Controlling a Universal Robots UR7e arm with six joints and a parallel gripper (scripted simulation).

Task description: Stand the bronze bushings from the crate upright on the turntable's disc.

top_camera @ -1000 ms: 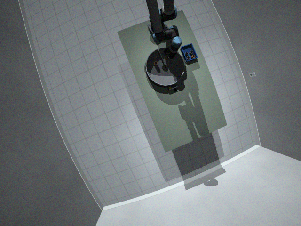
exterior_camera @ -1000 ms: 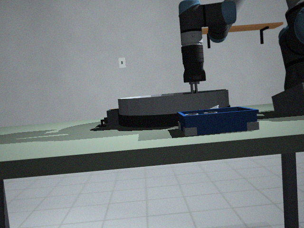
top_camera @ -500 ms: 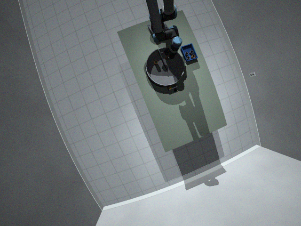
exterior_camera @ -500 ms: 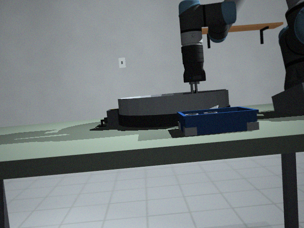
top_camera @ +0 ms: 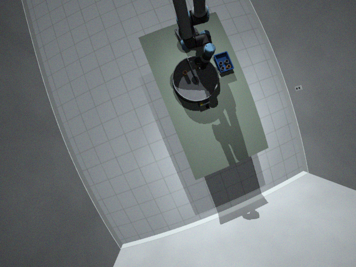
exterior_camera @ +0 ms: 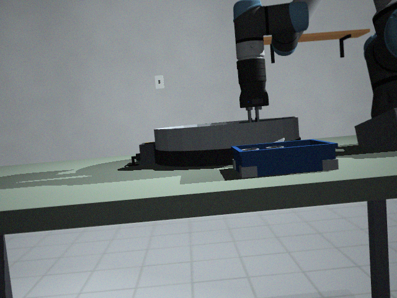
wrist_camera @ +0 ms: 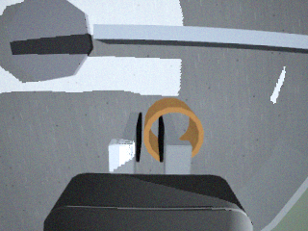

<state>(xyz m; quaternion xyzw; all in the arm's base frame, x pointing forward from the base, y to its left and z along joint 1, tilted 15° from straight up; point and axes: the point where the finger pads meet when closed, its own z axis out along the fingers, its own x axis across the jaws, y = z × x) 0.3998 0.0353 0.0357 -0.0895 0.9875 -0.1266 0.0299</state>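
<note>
A bronze bushing stands upright on an open end on the turntable's grey disc (wrist_camera: 231, 90), away from the hub (wrist_camera: 48, 38). My gripper (wrist_camera: 149, 127) is low over it, with one finger inside the bore and one outside its left wall. The fingers are slightly parted and stand off the wall. In the side view my fingers (exterior_camera: 252, 117) dip behind the turntable's rim (exterior_camera: 224, 135). The blue crate (top_camera: 223, 60) holds several bushings, bronze and steel.
A thin bar (wrist_camera: 199, 35) runs from the hub across the disc. The crate (exterior_camera: 283, 157) sits right beside the turntable on the green table. The arm's base (exterior_camera: 378, 131) stands at the table's right end.
</note>
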